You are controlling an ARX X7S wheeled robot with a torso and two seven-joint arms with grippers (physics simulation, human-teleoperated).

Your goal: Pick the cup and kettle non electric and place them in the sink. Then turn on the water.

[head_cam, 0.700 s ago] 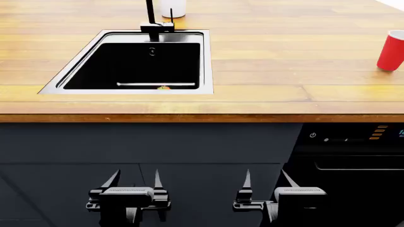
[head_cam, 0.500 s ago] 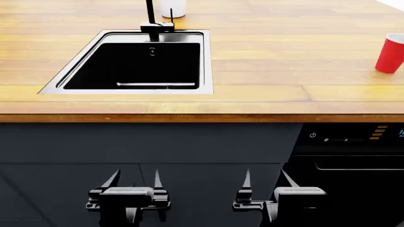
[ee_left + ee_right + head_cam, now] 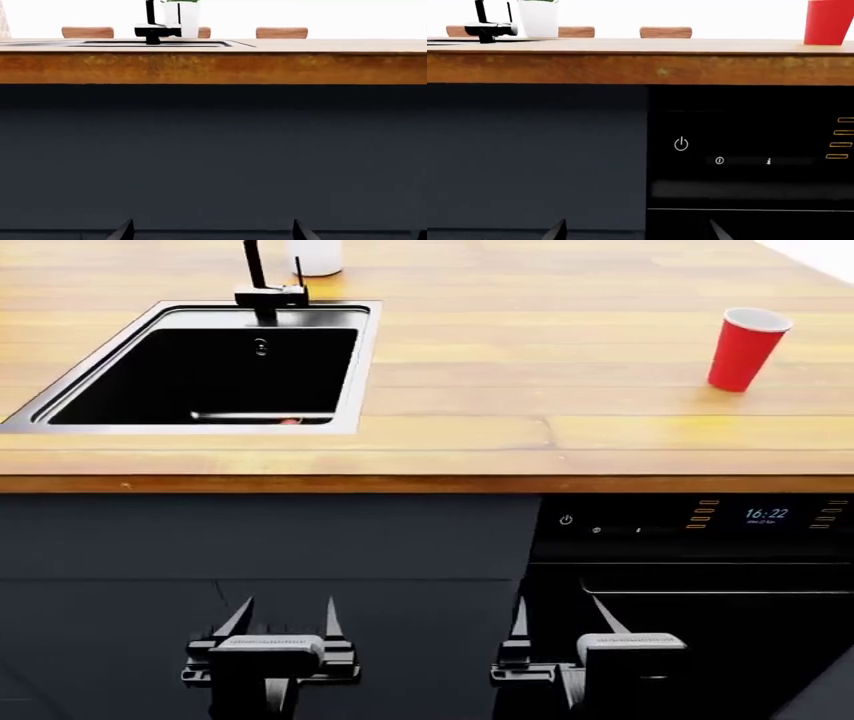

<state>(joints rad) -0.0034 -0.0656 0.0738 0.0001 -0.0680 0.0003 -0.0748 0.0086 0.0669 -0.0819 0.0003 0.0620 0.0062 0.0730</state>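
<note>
Both grippers hanging out low in front of the cabinets, nothing in them.

The left gripper [image 3: 282,625] and right gripper [image 3: 565,623] are sitting with jaws spread, empty, below the wooden plank surface [image 3: 534,430]. Up top, the red tapered plastic cup [image 3: 742,349] is standing upright toward the right, well apart from the deep black steel-rimmed sink [image 3: 350,380] and its slim black faucet [image 3: 259,285] on the left. Can't see the kettle anywhere.

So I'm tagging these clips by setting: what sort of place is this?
Most likely a home kitchen: a wooden countertop with an inset deep black steel-rimmed sink and slim black faucet, plus a black built-in appliance with a lit clock display under the counter.
</note>
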